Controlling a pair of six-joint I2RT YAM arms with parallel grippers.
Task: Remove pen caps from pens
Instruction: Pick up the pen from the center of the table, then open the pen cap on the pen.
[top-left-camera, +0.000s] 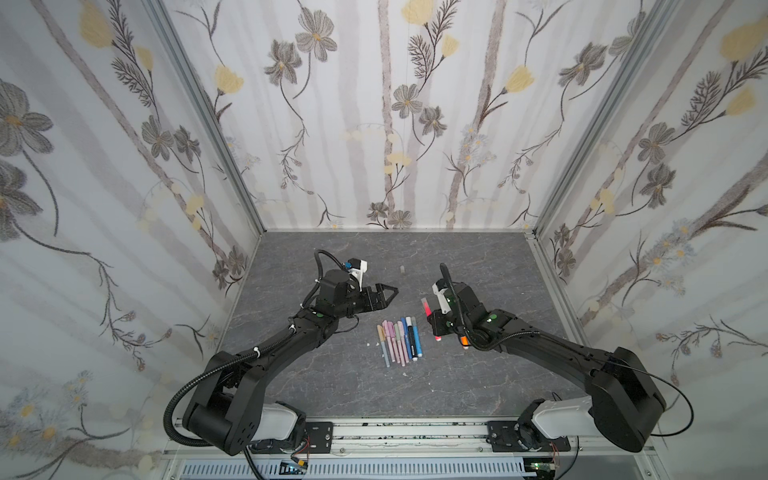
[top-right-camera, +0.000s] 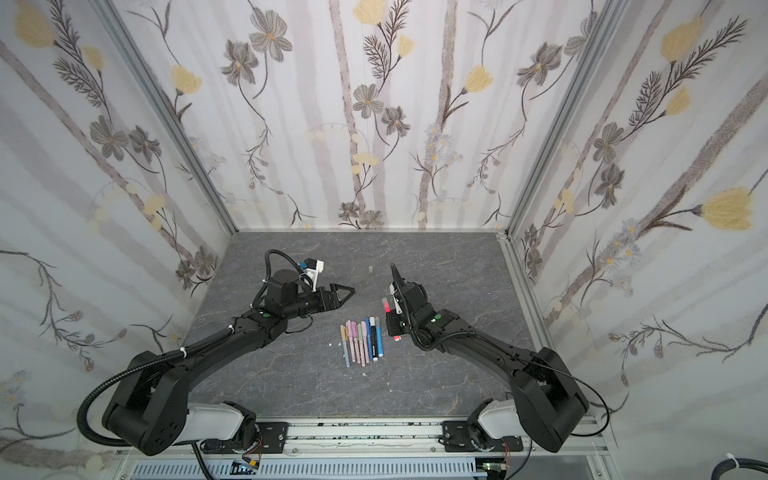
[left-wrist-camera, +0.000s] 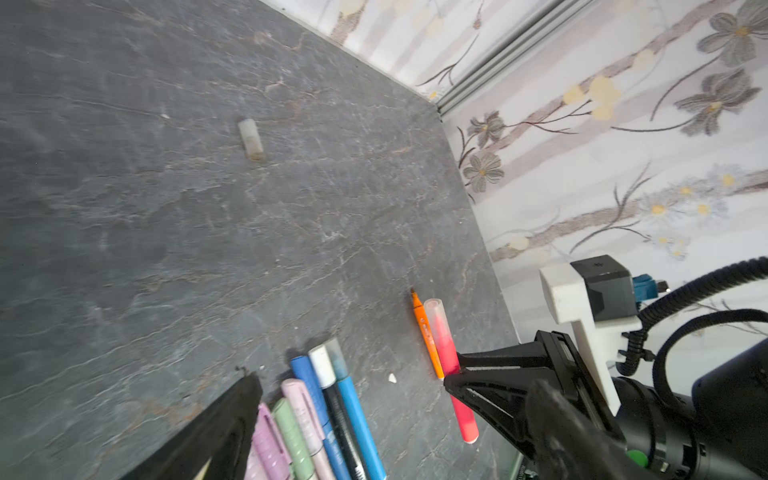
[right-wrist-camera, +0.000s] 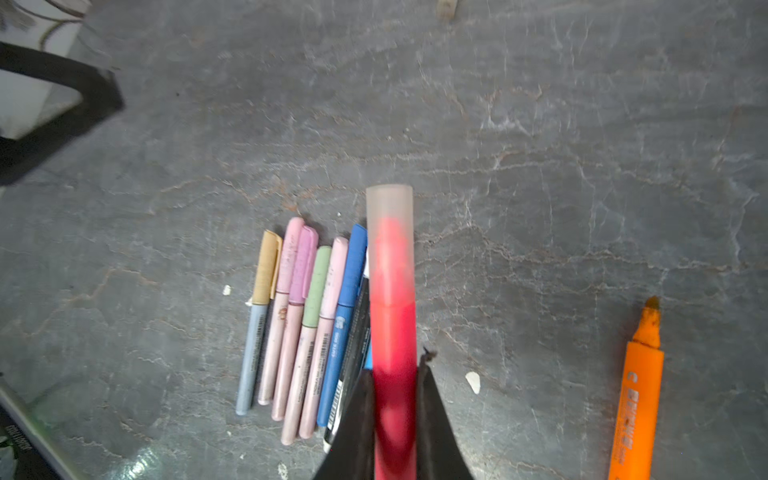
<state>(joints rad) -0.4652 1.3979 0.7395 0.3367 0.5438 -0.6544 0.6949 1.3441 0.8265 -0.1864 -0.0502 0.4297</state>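
Gripping a capped red-pink marker (right-wrist-camera: 392, 324) in the right tool (right-wrist-camera: 397, 365), beside a row of pens (top-left-camera: 399, 340).

Set on a grey veined surface (top-left-camera: 478, 374) inside flower-papered walls. Reaching in with the left tool (top-left-camera: 388, 297) spread wide and empty, near the far end of the row. Clamped tight with the right tool around the marker's barrel, translucent cap (right-wrist-camera: 390, 208) still on and pointing away from the fingers, just right of the row. Laid side by side and touching in the row: capped pens in tan, pink, lilac, green, blue and black-and-white. Lying apart on the right side: an orange marker (right-wrist-camera: 640, 374), tip bare. Resting alone toward the back wall: a loose pale cap (left-wrist-camera: 251, 139).
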